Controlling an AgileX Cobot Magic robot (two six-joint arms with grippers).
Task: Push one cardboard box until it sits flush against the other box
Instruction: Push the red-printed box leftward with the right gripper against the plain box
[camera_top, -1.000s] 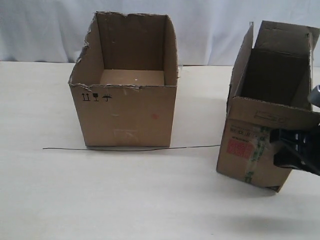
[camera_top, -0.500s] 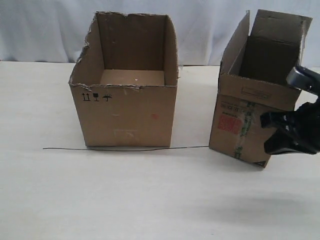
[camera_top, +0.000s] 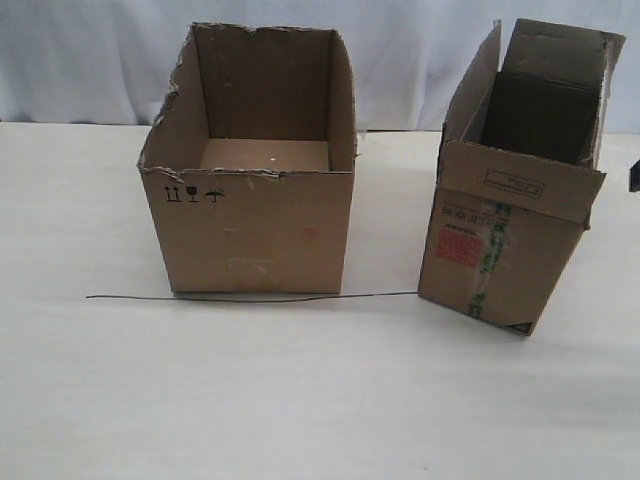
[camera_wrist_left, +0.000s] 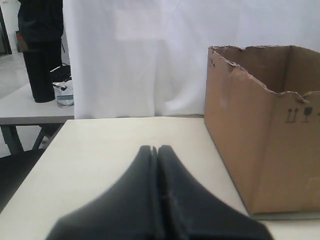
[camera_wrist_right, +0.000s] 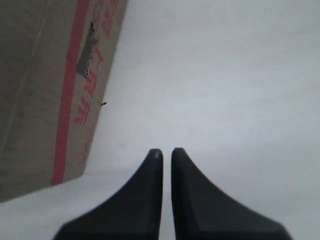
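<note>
Red-labelled box (camera_top: 505, 245) upright, askew; apart from torn-rimmed box (camera_top: 250, 230)

A pale table (camera_top: 300, 400) with a faint wood grain fills the lower part of the exterior view, evenly lit with only soft shadows. A thin dark line (camera_top: 250, 297) runs across its top. Behind it hangs a white curtain (camera_top: 90, 60) in loose vertical folds, closing off the back. In the left wrist view the same curtain (camera_wrist_left: 135, 60) ends at one side. Past its edge a second, lighter table (camera_wrist_left: 30, 107) carries a tall dark shape (camera_wrist_left: 42, 50), too dim to identify, and a small whitish bag (camera_wrist_left: 64, 93). Grey floor (camera_wrist_left: 9, 70) shows beyond it.
</note>
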